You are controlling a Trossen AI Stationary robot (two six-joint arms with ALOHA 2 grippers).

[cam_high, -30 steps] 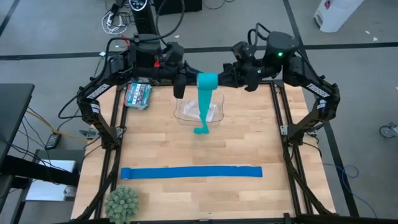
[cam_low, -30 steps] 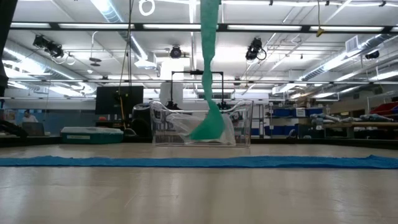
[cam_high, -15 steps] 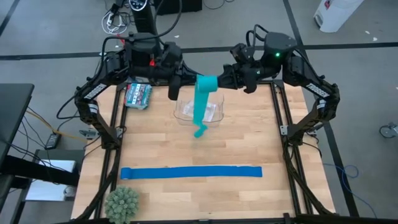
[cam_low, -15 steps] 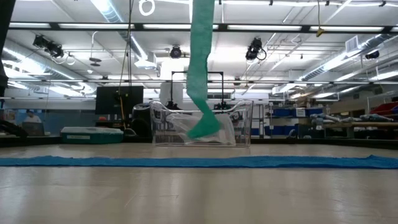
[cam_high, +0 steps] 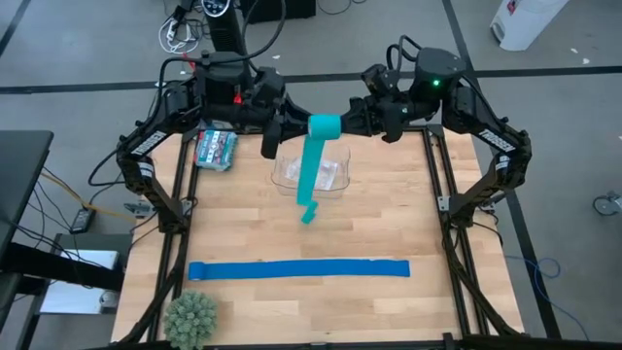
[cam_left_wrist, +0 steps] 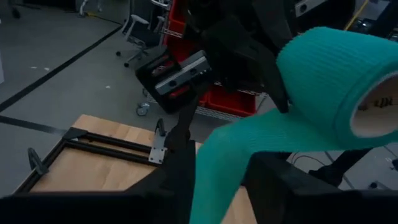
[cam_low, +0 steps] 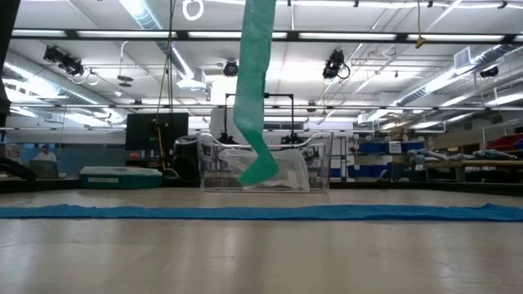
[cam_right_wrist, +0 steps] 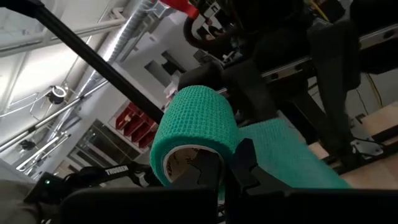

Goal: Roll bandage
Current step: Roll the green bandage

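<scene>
While both arms meet above the far middle of the table in the high view, the bandage (cam_high: pixel 318 146) sits between them: a small teal roll at upper centre of the frame with a loose tail dropping down and slightly left, past a clear plastic container (cam_high: pixel 335 176) toward the wooden table (cam_high: pixel 389 224). Right gripper (cam_high: pixel 342 123) is at the roll from the right; the right wrist view shows its two dark fingers (cam_right_wrist: pixel 205 171) fully closed, pinching the roll's rim, one tip inside the core, so it's holding the roll. Left gripper (cam_high: pixel 275 131) is just left of the roll. In the left wrist view its fingers (cam_left_wrist: pixel 180 171) stand apart on either side of the hanging strip, with the strip running down between them; can't tell if either pad touches it, looks like a loose straddle, not a clamp. The roll fills the upper right of that frame. In the low view the teal tail comes in from top centre and hangs free, its curled lower end in front of the clear container, above the table surface. A royal-blue strip (cam_high: pixel 299 269) lies flat across the near part of the table, lower centre in the high view, well apart from the bandage. A small teal-and-white packet (cam_high: pixel 215 149) lies at the far left of the table, and a spiky green ball (cam_high: pixel 190 317) sits at the near left corner.
</scene>
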